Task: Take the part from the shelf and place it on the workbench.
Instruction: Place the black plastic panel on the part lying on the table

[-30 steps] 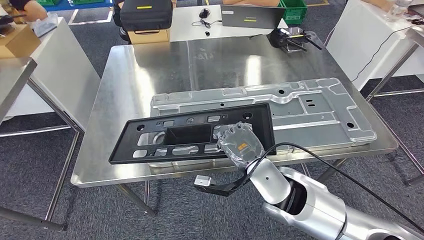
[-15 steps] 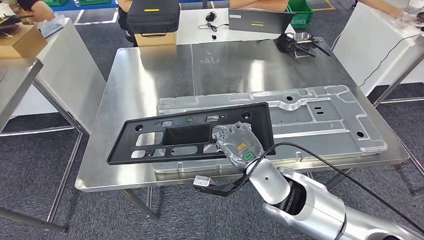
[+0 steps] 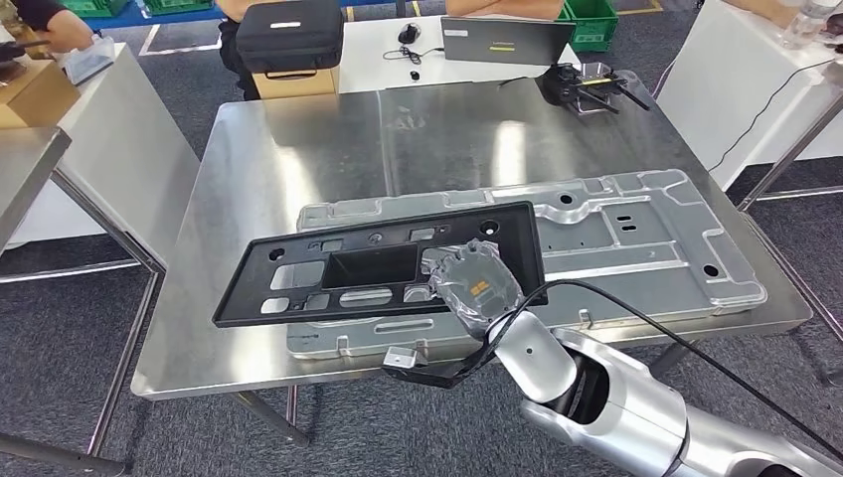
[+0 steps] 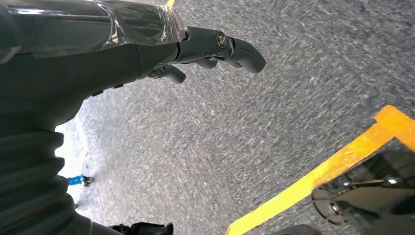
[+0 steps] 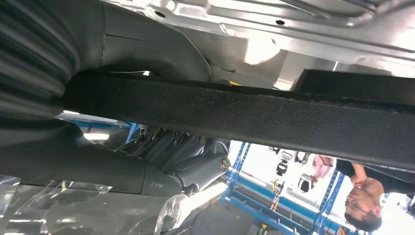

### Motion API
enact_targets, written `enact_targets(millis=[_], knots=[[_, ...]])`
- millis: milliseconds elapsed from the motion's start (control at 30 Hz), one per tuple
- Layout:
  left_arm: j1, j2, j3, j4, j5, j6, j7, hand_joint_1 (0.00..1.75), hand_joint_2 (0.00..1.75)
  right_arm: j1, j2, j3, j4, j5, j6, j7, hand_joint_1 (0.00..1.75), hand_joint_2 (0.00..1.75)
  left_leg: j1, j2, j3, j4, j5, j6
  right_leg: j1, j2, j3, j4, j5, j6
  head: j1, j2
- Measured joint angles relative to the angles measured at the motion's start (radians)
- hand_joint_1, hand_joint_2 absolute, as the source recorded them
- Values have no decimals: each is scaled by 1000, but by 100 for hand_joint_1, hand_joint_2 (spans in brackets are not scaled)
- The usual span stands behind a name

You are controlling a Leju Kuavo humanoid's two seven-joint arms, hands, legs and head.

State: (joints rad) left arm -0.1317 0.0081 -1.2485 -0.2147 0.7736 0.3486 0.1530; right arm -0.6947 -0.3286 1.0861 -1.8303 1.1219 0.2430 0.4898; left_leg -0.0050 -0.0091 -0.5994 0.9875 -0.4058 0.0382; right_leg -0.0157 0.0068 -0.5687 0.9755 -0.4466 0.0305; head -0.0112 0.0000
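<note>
- The right hand (image 3: 475,286) is seen closed on the near long edge of the black part (image 3: 383,263), toward that part's right end; the hand is wrapped in clear plastic film.
- In the right wrist view the black edge (image 5: 254,115) is clamped between the thick grey thumb (image 5: 147,46) on one face and the darker fingers (image 5: 191,164) curled against the other face.
- The black part is a long, flat rectangular frame with cut-outs. Its long axis runs sideways from the fingers out to the robot's left, and the far end is carried slightly lower in the head view.
- The part is held above a large silver sheet-metal panel (image 3: 636,234), which lies flat on the steel workbench (image 3: 298,149); whether the part touches the panel cannot be told.
- Beyond the fingers, the panel stretches away to the right across the bench.
- The left hand (image 4: 195,49) is seen over grey carpet floor (image 4: 274,122), its fingers loosely bent and apart, with nothing held between them.
- A yellow floor line (image 4: 323,171) is crossed well away from those fingertips.
</note>
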Motion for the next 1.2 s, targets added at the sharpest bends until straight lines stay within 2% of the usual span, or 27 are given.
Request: enact_targets(millis=[100, 167, 200, 267, 300, 333, 367, 433, 467, 500, 600, 667, 700, 767, 800, 833, 867, 900, 933, 967, 1000, 1033, 1133, 1167, 1200], knots=[[-3, 2, -1, 0, -2, -2, 2, 0, 175, -5, 2, 0, 0, -6, 4, -1, 175, 175, -1, -1, 9, -21, -3, 8, -1, -1, 0, -2, -4, 14, 0, 0], [-5, 3, -2, 0, -3, -3, 4, 0, 175, -10, 3, 0, -1, -11, 6, -2, 175, 175, 5, -1, 20, -30, -2, 17, 0, -2, -13, 37, -29, 22, 2, 0], [-6, 4, -2, 0, -4, -3, 6, 0, 175, -14, 3, 0, -2, -13, 7, -2, 175, 175, 8, -1, 26, -34, -3, 22, 0, -2, -37, 88, -55, 25, 3, 0], [-10, 6, -2, 0, -7, -4, 11, 0, 175, -19, 4, 0, -2, -16, 8, -2, 175, 175, 7, -1, 33, -34, -8, 28, 1, -2, -109, 228, -111, 28, 4, 0], [-10, 6, -2, 0, -8, -4, 13, 0, 175, -19, 4, 0, -2, -18, 8, -3, 175, 175, 7, -1, 36, -34, -10, 30, 0, -2, -140, 279, -122, 30, 4, 0], [-10, 6, -2, 0, -10, -4, 16, 0, 175, -19, 4, 1, -2, -21, 8, -3, 175, 175, 8, -2, 40, -34, -14, 29, -1, -2, -153, 294, -112, 32, 4, 0], [-10, 6, -2, 0, -11, -4, 17, 0, 175, -20, 4, 1, -2, -23, 8, -3, 175, 175, 9, -3, 46, -34, -18, 28, -3, -2, -146, 267, -83, 33, 4, 0], [-10, 7, -2, 0, -13, -4, 18, 0, 175, -22, 4, 2, -2, -25, 7, -3, 175, 175, 9, -6, 58, -33, -28, 20, -6, -3, -86, 128, -4, 34, 4, 0], [-11, 8, -2, 0, -13, -4, 18, 0, 175, -24, 4, 2, -2, -25, 7, -3, 175, 175, 7, -7, 61, -30, -34, 14, -7, -3, -57, 63, 21, 32, 4, 0], [-12, 10, -2, 0, -13, -4, 18, 0, 175, -26, 5, 2, -2, -26, 6, -3, 175, 175, 5, -8, 62, -29, -38, 9, -6, -3, -38, 21, 32, 29, 4, 0], [-15, 16, -2, 0, -13, -4, 19, 0, 175, -30, 8, 2, -1, -27, 5, -2, 175, 175, 3, -7, 62, -29, -45, -1, -3, -2, -30, 0, 27, 14, 3, 0], [-16, 19, -2, 0, -13, -4, 19, 0, 175, -34, 9, 2, -1, -27, 4, -2, 175, 175, 7, -5, 48, 4, -68, -11, -5, -2, -26, -1, 24, 2, 2, 0], [-17, 20, -2, 0, -13, -4, 19, 0, 175, -36, 10, 2, -1, -27, 4, -2, 175, 175, 9, -3, 25, 52, -91, -17, -7, -3, -24, -2, 23, -3, 1, 0], [-19, 21, -2, 0, -13, -4, 19, 0, 175, -38, 11, 2, -1, -27, 3, -2, 175, 175, 11, -1, -53, 200, -147, -26, -5, -4, -21, -2, 18, -9, 0, 0], [-18, 21, -2, 0, -13, -4, 19, 0, 175, -38, 11, 2, 0, -28, 2, -2, 175, 175, 11, -1, -90, 260, -162, -27, -4, -3, -19, -2, 16, -11, 0, 0], [-16, 21, -2, 0, -13, -4, 19, 0, 175, -36, 11, 2, 0, -30, 1, -2, 175, 175, 11, 0, -112, 288, -158, -26, -3, -3, -16, -2, 13, -11, -1, 0], [-15, 21, -2, 0, -12, -4, 19, 0, 175, -35, 11, 2, 1, -31, -2, -2, 175, 175, 11, 0, -114, 273, -134, -24, -2, -2, -11, -2, 9, -11, -1, 0], [-14, 21, -2, 0, -10, -3, 19, 0, 175, -34, 11, 2, 2, -32, -6, -1, 175, 175, 10, 0, -95, 216, -93, -20, -1, -1, -5, -2, 5, -10, -1, 0], [-14, 21, -2, 0, -8, -2, 18, 0, 175, -34, 11, 1, 3, -33, -10, -1, 175, 175, 9, 0, -65, 136, -49, -14, -1, -1, 3, -2, 1, -8, -1, 0], [-14, 22, -2, 0, -4, 0, 18, 0, 175, -34, 11, 1, 3, -33, -15, 0, 175, 175, 6, 0, -34, 65, -18, -8, 0, 0, 8, -3, -4, -5, -1, 0], [-14, 22, -2, 0, -1, 1, 16, 0, 175, -34, 11, 1, 3, -32, -19, 0, 175, 175, 3, 0, -12, 13, 0, -4, 2, 0, 11, -3, -7, -2, -1, 0], [-14, 22, -2, 0, 4, 3, 15, 0, 175, -33, 11, 1, 3, -31, -21, 1, 175, 175, 0, 0, 0, -12, 3, 0, 2, 1, 12, -4, -10, 2, -1, 0], [-7, 23, -1, 0, 23, 13, 9, 0, 175, -24, 11, 1, 3, -26, -23, 6, 175, 175, -1, -1, 9, -22, -1, 9, 2, 1, 14, -4, -17, 16, 0, 0], [-4, 24, -1, 0, 29, 16, 6, 0, 175, -22, 11, 1, 3, -24, -23, 8, 175, 175, 2, -1, 13, -26, -2, 14, 2, 0, 8, 13, -28, 20, 0, 0], [-2, 25, 0, 0, 32, 18, 4, 0, 175, -20, 10, 0, 3, -23, -23, 10, 175, 175, 5, -1, 19, -30, -2, 20, 2, 0, -9, 52, -49, 25, 0, 0]])
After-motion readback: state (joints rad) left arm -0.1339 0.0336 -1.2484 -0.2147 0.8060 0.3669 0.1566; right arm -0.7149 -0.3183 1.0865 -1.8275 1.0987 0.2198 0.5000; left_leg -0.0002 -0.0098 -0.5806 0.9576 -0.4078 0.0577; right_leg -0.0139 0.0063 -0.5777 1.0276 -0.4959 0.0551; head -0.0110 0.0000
